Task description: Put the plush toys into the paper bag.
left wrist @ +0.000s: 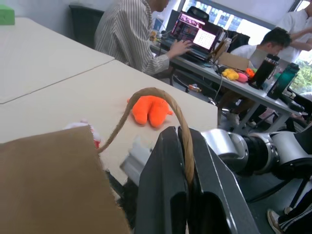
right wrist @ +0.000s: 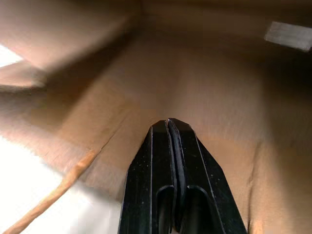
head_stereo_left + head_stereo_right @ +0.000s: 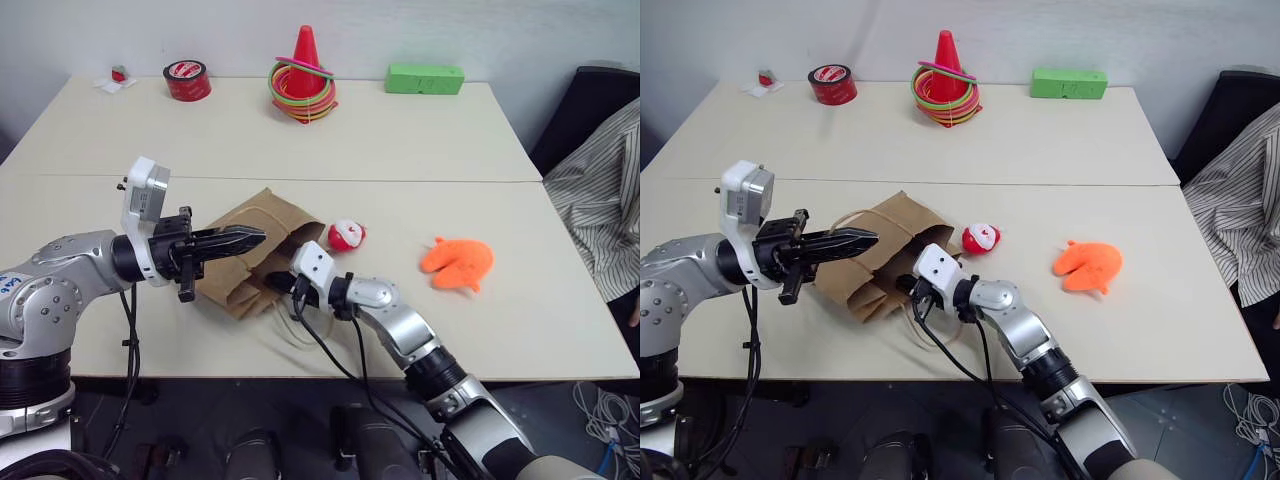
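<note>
The brown paper bag (image 3: 240, 222) lies on its side near the table's front edge, its mouth toward my right arm. My left gripper (image 3: 252, 239) hovers level over it, shut on the bag's twisted paper handle (image 1: 163, 95), which loops up from between the fingers. My right gripper (image 2: 168, 123) reaches into the bag's mouth, shut and holding nothing, with brown paper all around it. The round red-and-white plush toy (image 3: 346, 235) rests on the table just right of the bag. Farther right lies the flat orange plush toy (image 3: 458, 263).
A red cone with coloured rings (image 3: 303, 78), a red tape roll (image 3: 187, 80) and a green block (image 3: 425, 78) stand along the far edge. A person in a striped shirt (image 3: 600, 190) sits at the table's right end. A loose handle loop (image 3: 290, 335) lies by the front edge.
</note>
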{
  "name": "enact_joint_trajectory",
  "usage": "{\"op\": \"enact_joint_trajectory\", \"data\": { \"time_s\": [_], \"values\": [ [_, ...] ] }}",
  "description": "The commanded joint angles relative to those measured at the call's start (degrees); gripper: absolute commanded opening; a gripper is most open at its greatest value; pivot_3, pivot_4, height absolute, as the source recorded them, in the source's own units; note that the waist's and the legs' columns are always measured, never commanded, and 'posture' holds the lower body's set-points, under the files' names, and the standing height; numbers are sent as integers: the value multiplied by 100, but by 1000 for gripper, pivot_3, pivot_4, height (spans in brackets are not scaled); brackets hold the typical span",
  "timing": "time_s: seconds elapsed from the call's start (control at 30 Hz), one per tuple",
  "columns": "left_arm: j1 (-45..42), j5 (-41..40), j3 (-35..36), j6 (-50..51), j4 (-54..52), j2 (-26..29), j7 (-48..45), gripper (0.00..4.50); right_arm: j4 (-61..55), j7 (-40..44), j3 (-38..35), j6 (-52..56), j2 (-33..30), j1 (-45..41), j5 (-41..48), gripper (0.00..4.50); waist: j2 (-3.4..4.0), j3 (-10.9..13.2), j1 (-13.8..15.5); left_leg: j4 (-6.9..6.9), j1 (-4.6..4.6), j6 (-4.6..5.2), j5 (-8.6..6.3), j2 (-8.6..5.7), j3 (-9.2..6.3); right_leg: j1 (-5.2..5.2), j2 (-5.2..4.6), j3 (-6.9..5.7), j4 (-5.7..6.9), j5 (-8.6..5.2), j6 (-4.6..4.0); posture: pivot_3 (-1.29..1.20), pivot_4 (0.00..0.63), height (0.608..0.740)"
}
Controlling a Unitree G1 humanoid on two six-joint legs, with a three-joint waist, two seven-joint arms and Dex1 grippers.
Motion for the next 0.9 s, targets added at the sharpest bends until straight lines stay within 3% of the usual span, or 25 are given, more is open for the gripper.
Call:
{"op": "enact_joint_trajectory", "data": {
  "time_s": [0.03, 0.2, 0.47, 0.57, 0.73, 0.83, 0.9],
  "values": [
    [-504, -282, 548, -12, 476, 144, 162, 0, 71, 101, 124, 155, -97, 65, -234, 38, -3, -2, 2, 2, 0, -1, 0, -2, -1, 0, 1, -1, 1, 0, 0, 0, 150, 740],
    [-937, -211, 750, -104, 1168, 116, 294, 0, -118, 285, 68, 334, -269, 201, -252, 38, -4, -3, 10, 0, 2, -1, 0, -3, 0, 2, -5, -4, 1, 0, 0, 0, 150, 740],
    [-764, -166, 324, -9, 914, 25, 140, 0, -815, 829, -435, 214, -146, 425, 575, 38, -9, -6, 19, 0, 0, -1, 0, -2, 0, 2, -7, -10, 0, 0, 0, 0, 150, 740],
    [-676, -212, 228, -13, 760, -130, 229, 0, -1400, 1093, -654, 15, -366, 578, 829, 567, -9, -5, 19, -1, -5, -1, -1, 1, -1, 0, -8, -11, -1, 0, 0, 0, 150, 740],
    [-557, -153, 99, -75, 590, -286, 244, 0, -2529, 1588, -1428, -359, -1025, 1197, 1629, 2332, -8, -4, 41, -2, -4, -3, -1, -4, -5, 0, -8, -13, -3, 0, 1, 0, 150, 740],
    [-558, -129, 20, -95, 539, -294, 210, 0, -3369, 1743, -2314, -199, -1591, 1906, 2441, 3369, -8, -4, 76, -6, -10, -3, -3, -6, -17, 3, -8, -19, -14, -1, 2, 0, 150, 740],
    [-571, -112, 4, -114, 557, -285, 177, 0, -3612, 1656, -2960, -368, -1982, 2419, 2519, 4042, -8, -4, 95, -5, -13, 2, -4, -6, -19, 3, -15, -21, -16, -1, 3, 0, 150, 740]
  ]
}}
